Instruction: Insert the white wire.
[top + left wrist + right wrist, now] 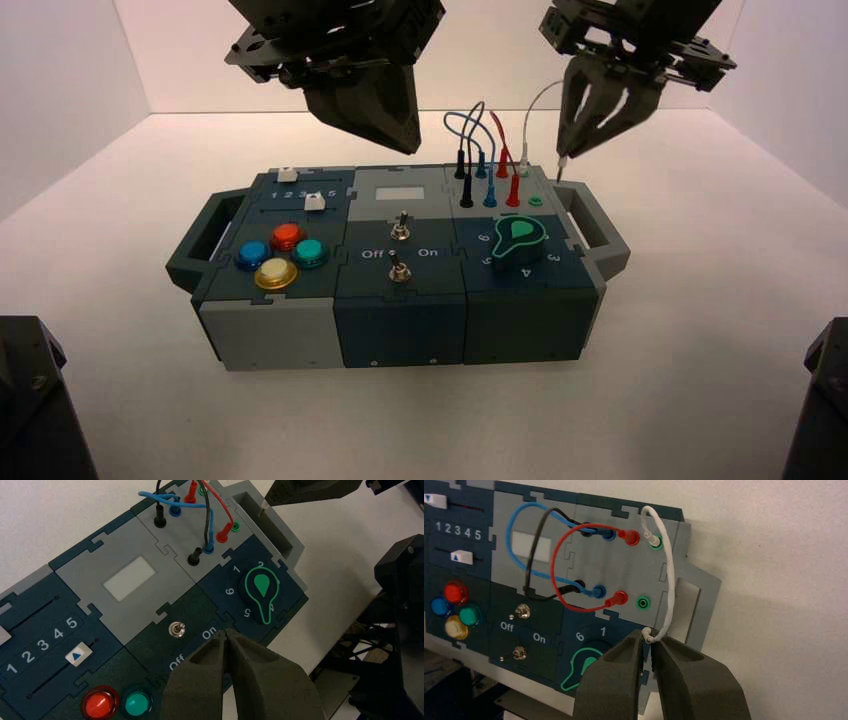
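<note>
With the white jumper wire's free plug [562, 163] clamped in my right end effector [647, 639], I should align it squarely above the empty green socket [643, 603].

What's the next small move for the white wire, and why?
I'd probably ease the right gripper toward the empty green socket in the box's near row, lining up the plug before lowering. It holds the white wire's free end off to the side of that socket, while the other end already sits in the far green socket.
</note>
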Controlling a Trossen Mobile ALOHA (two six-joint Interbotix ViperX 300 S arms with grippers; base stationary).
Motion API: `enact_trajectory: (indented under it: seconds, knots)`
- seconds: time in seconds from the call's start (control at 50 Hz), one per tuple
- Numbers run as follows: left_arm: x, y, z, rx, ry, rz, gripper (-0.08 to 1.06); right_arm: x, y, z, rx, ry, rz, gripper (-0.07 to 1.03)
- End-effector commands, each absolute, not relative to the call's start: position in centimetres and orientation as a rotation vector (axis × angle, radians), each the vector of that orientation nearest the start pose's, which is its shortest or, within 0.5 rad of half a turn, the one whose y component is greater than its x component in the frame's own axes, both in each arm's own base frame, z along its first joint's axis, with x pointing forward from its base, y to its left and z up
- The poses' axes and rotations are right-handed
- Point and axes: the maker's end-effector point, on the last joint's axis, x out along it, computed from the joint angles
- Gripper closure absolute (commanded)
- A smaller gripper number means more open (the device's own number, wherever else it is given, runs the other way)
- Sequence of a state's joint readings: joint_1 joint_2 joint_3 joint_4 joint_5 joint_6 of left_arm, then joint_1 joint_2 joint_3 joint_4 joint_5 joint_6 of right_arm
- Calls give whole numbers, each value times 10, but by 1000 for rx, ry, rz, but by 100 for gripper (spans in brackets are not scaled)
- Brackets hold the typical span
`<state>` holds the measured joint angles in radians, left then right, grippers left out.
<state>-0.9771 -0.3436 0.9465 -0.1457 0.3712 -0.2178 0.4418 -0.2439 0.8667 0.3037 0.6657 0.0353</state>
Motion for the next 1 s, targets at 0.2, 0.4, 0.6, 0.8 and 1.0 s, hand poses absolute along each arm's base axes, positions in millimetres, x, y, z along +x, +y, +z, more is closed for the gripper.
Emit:
enact_trajectory:
  seconds: [0.2,0.4,0.6,0.8,1.0]
  knots:
    - [165,-262,124,137,1019,-778,101,256,161,94,85,1307,363,99]
    - [165,-262,124,137,1020,-777,101,257,166,87,82,1318,367,99]
    - [165,-261,123,141,1022,-777,101,259,170,86,80,1322,373,99]
    - [164,-260,122,144,1026,-775,101,258,170,85,79,1327,371,99]
    - [164,-259,122,149,1023,-778,101,257,169,80,77,1335,365,99]
